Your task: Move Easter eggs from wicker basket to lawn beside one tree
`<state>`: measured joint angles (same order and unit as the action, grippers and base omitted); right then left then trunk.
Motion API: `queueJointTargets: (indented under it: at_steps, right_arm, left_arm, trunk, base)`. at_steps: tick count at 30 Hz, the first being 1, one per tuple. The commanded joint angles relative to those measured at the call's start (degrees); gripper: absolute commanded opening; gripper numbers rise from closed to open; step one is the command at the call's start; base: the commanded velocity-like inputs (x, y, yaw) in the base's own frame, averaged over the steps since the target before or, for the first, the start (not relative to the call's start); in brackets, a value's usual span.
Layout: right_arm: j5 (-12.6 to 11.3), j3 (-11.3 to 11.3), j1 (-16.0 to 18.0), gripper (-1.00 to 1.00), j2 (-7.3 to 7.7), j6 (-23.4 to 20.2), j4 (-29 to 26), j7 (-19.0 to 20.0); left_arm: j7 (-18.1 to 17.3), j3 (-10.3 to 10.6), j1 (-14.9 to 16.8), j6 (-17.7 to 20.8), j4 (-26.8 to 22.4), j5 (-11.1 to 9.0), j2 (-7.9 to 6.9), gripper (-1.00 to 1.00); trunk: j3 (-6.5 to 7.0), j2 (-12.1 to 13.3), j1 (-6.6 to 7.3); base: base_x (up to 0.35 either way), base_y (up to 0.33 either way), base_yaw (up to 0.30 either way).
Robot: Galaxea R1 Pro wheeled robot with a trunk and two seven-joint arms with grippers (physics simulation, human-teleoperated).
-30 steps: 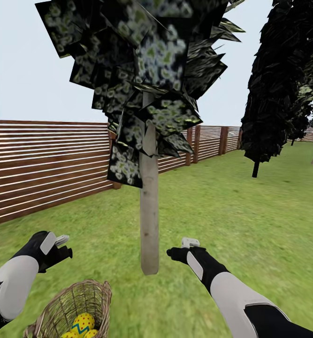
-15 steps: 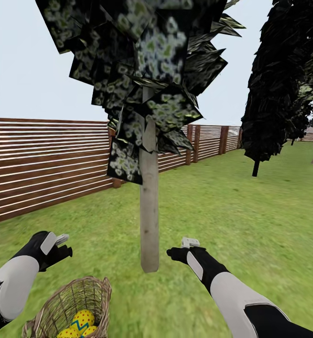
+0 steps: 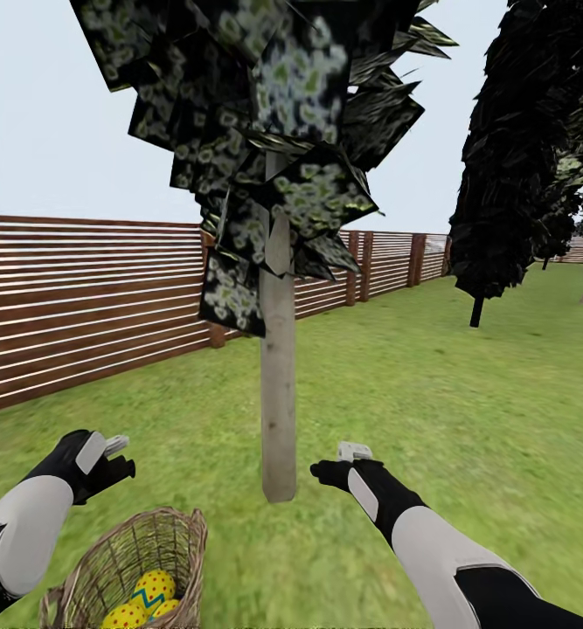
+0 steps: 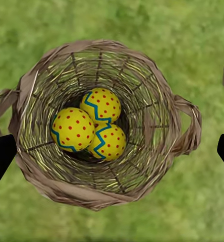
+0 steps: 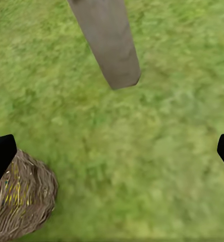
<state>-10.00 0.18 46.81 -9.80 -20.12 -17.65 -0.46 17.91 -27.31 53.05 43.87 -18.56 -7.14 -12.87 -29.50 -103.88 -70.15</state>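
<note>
We are holding our left pincer point(image 4: 112, 151) spread open and empty directly above the wicker basket point(image 4: 157, 75), where all three Easter eggs point(image 4: 94, 126) are lying together, touching. Our right pincer point(image 5: 112, 148) is also hanging open over the lawn point(image 3: 466, 411), between the basket and the tree point(image 3: 278, 419) trunk just beyond it.
</note>
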Motion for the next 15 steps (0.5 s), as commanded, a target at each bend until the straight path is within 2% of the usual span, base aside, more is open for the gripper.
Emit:
queueJointTargets:
  at_steps: [1, 15]
  right_arm:
    - [-0.4, 0.0, 0.0, 1.0, -0.01, -0.3, -0.1, -0.1]
    - [-0.4, 0.1, 0.0, 1.0, -0.02, -0.3, -0.1, 0.0]
  left_arm:
    - [0.5, -0.1, 0.0, 0.1, -0.1, -0.6, 0.02, 1.0]
    - [0.5, -0.1, 0.0, 0.1, -0.1, -0.4, 0.12, 1.0]
  trunk:
    - [-0.25, -0.5, -0.22]
    - [-2.27, -6.1, -3.3]
  base:
    - [0.0, 0.0, -0.017]
    - [0.0, 0.0, -0.107]
